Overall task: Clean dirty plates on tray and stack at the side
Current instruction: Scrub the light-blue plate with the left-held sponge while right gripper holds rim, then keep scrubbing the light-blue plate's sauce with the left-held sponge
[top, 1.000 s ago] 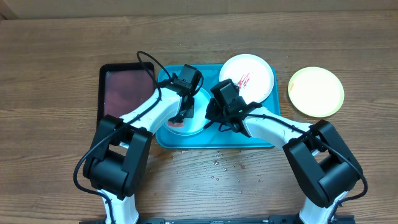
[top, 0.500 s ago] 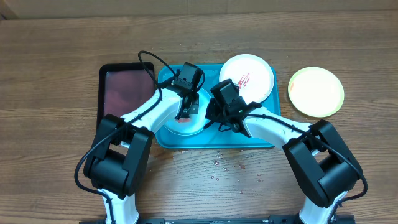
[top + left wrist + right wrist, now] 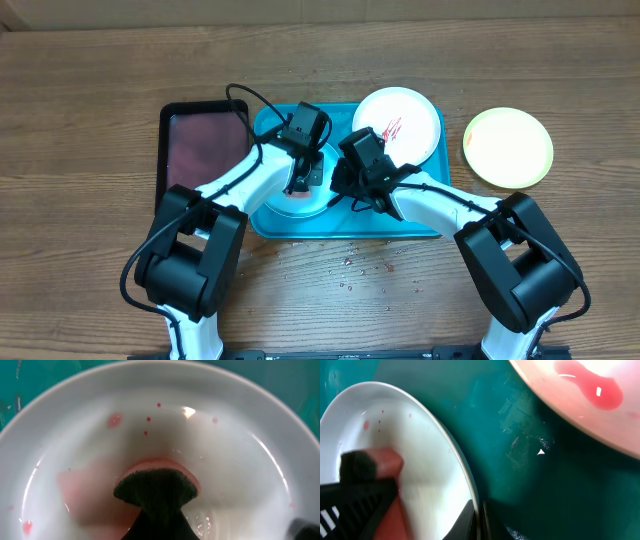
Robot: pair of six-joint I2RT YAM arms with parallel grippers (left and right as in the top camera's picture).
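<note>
The pale mint plate (image 3: 235,445) is seated in the left half of the turquoise tray (image 3: 330,228), at the middle of the table (image 3: 100,100), with pink film and red specks on its floor. It lies directly beneath the left gripper (image 3: 299,186), which is clamped on a pink sponge (image 3: 157,485) pressed to the plate, so the wiping is judged to fall to the left arm. Its right rim appears pinched by the closed right gripper (image 3: 338,185). The smeared white plate (image 3: 410,120) is found at the tray's far right corner. The yellow-green plate (image 3: 508,148) is set beyond the tray's right edge, and a dark-red tray (image 3: 205,145) against its left edge.
</note>
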